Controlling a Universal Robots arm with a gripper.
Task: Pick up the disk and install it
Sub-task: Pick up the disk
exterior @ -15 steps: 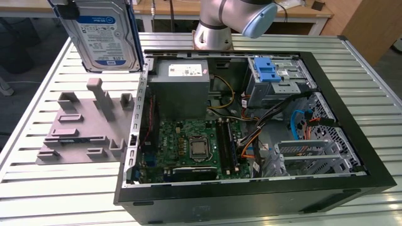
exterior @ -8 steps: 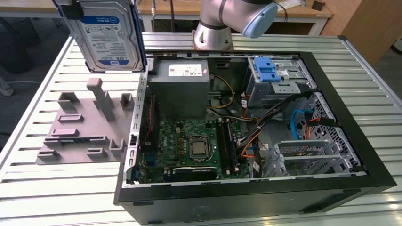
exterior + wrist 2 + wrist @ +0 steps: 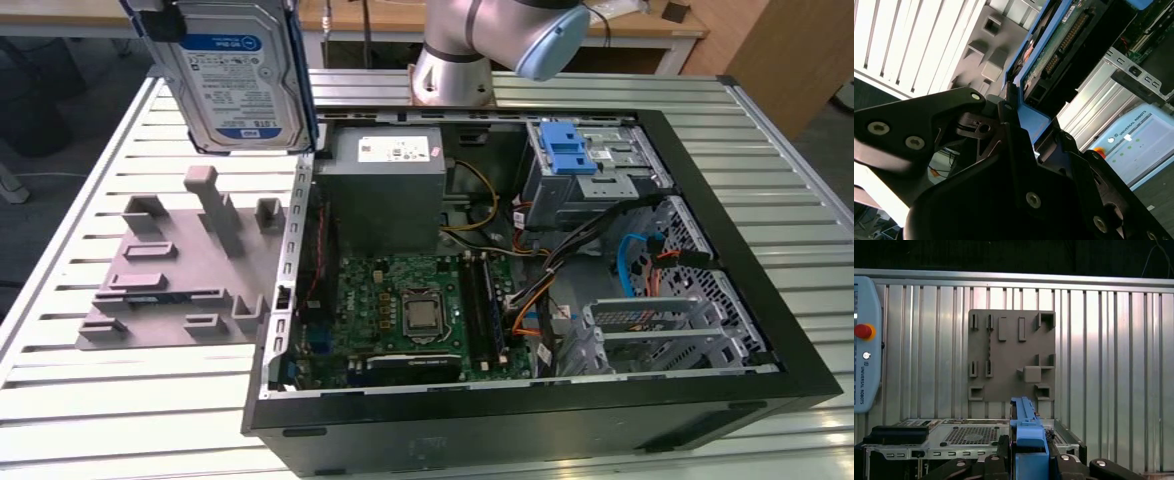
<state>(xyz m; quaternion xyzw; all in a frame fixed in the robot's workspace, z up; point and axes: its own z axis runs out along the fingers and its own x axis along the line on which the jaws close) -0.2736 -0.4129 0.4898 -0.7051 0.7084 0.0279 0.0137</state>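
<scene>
disk [image 3: 240,75] upright in gripper [image 3: 1011,104], long axis vertical, label facing exterior view

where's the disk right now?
The disk hangs upright in the air at the exterior view's upper left, above the grey fixture plate and just outside the open computer case, clamped by its blue frame in the gripper.

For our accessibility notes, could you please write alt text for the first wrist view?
The pincer grips the disk edge-on by its blue frame, near a computer case. Beyond lie a grey fixture plate on the slatted metal table and a light-blue controller with a red button.
</scene>
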